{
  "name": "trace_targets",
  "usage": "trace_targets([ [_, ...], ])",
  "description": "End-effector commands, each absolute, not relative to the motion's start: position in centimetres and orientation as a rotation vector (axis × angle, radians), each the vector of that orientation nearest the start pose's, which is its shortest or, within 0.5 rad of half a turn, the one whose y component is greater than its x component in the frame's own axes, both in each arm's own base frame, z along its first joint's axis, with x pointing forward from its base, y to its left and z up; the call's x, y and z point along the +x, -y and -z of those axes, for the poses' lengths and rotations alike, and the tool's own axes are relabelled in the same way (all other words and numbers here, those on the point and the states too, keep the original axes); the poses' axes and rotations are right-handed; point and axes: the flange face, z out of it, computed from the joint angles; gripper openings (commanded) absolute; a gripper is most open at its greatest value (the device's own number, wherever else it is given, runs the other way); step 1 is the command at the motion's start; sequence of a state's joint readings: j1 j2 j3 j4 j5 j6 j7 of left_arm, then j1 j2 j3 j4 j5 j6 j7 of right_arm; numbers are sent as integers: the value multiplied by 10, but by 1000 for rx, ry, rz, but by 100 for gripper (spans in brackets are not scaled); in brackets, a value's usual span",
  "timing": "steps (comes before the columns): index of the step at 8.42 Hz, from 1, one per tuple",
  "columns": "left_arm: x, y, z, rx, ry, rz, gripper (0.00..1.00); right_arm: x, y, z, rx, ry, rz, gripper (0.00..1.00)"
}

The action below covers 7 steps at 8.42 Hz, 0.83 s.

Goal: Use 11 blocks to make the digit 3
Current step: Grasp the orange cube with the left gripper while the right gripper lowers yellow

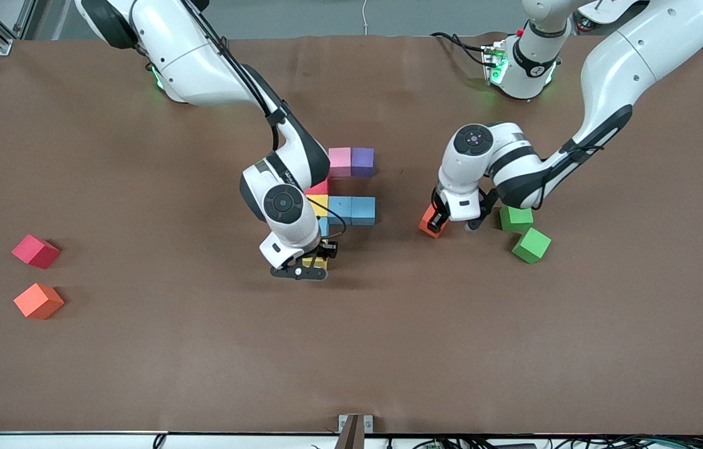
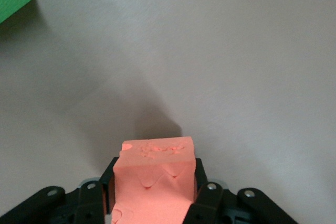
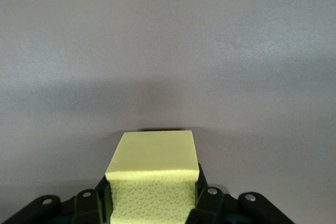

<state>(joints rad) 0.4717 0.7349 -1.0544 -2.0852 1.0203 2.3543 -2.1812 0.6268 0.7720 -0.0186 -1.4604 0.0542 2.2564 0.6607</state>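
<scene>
- Near the middle of the brown table (image 1: 139, 374), I see the unfinished digit (image 1: 345, 193): a pink block (image 1: 339, 161) and a purple block (image 1: 362, 161) side by side in the row farthest from the front camera; a red block (image 1: 320, 186) partly hidden by the right arm; a yellow block (image 1: 318, 204) and two light blue blocks (image 1: 340, 210) (image 1: 363, 210) in the next row; a sliver of a third light blue block (image 1: 324, 226) nearer the camera.
- My right gripper (image 1: 315, 265) is low at the camera-side end of the digit, its fingers closed on a second yellow block (image 3: 152, 174); whether that block rests on the table I cannot tell.
- My left gripper (image 1: 437, 223) is down toward the left arm's end of the table, its fingers closed on an orange block (image 2: 155, 179), whose top face is pitted in the left wrist view.
- Two green blocks lie just beside that gripper: one (image 1: 516, 218) close to it, the other (image 1: 531, 244) nearer the camera and turned at an angle.
- Toward the right arm's end, well apart from the digit, lie a loose dark red block (image 1: 35, 251) and, nearer the camera, a loose second orange block (image 1: 38, 300).
</scene>
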Motion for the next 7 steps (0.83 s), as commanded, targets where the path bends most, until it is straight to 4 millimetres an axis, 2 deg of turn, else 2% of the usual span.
trace_targets([
  [1, 536, 305, -266, -2823, 1662, 193, 37, 594, -419, -226, -3109, -130, 14, 27],
  [2, 556, 312, -288, -2820, 1752, 186, 37, 594, -419, -225, -3109, -132, 14, 30],
  [3, 574, 312, -298, -2789, 1838, 173, 37, 594, -420, -225, -3108, -130, 16, 31],
  [4, 587, 322, -307, -2770, 1906, 152, 37, 593, -420, -225, -3112, -125, 19, 36],
  [5, 598, 336, -312, -2744, 1959, 133, 37, 594, -420, -225, -3112, -129, 20, 42],
  [7, 602, 370, -313, -2702, 2024, 82, 37, 593, -421, -225, -3112, -129, 20, 55],
])
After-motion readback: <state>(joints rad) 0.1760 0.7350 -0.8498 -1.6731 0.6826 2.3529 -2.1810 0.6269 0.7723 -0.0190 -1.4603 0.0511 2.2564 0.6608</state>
